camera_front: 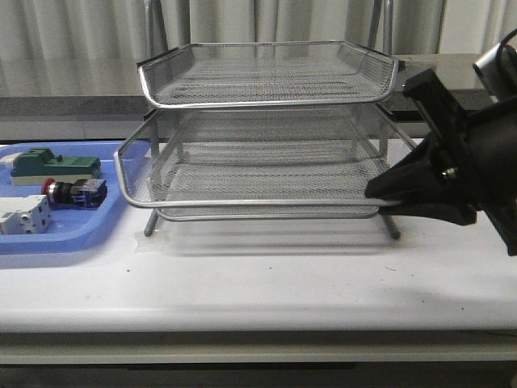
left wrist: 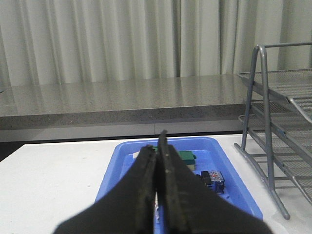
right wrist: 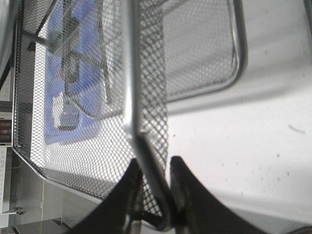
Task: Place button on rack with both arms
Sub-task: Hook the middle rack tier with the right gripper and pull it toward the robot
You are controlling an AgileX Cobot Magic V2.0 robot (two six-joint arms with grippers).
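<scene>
My right gripper (right wrist: 155, 168) pinches the rack (camera_front: 266, 153) rim; my left gripper (left wrist: 158, 146), jaws pressed together and empty, is nearer the button (camera_front: 74, 192), lying sideways in the blue tray (camera_front: 60, 241) well away from its tips

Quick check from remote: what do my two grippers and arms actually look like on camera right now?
The right gripper is bulky matte black with tapered, wedge-shaped fingers; a silver-grey cylinder sits above the arm. The left gripper shows two long black fingers, narrowing to blunt tips. No markings are readable.
</scene>
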